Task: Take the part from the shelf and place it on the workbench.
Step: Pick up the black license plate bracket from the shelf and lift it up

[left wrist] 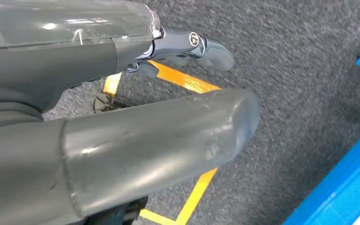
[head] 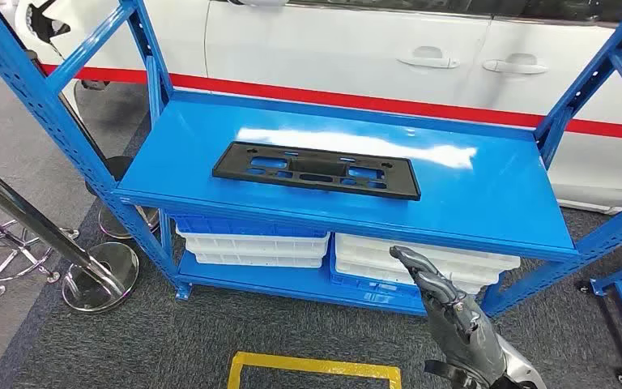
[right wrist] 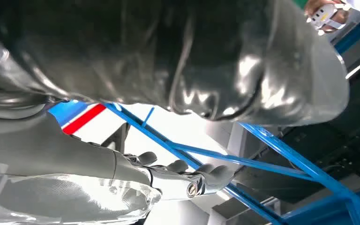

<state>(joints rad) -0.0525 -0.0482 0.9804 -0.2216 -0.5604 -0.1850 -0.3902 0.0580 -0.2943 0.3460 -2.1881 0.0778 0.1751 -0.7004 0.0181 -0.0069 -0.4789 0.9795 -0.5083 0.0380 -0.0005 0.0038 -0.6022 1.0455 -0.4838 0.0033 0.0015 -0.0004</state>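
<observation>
The black part (head: 316, 170) lies flat on the blue shelf (head: 486, 194), untouched, because the right robot hand (head: 445, 304) hangs below it, fingers loosely apart, holding nothing.

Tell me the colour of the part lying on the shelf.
Black. The part shows best in the head view, flat on the blue shelf.

- No readable text, label, brand or number anywhere.
- Black part (head: 316, 169), centre of the head view: moulded slots, no lettering legible.
- White car body (head: 332, 49), upper frame: plain red stripe, no wording.
- Yellow floor marking (head: 314, 369), lower centre: bare outline, no characters.
</observation>
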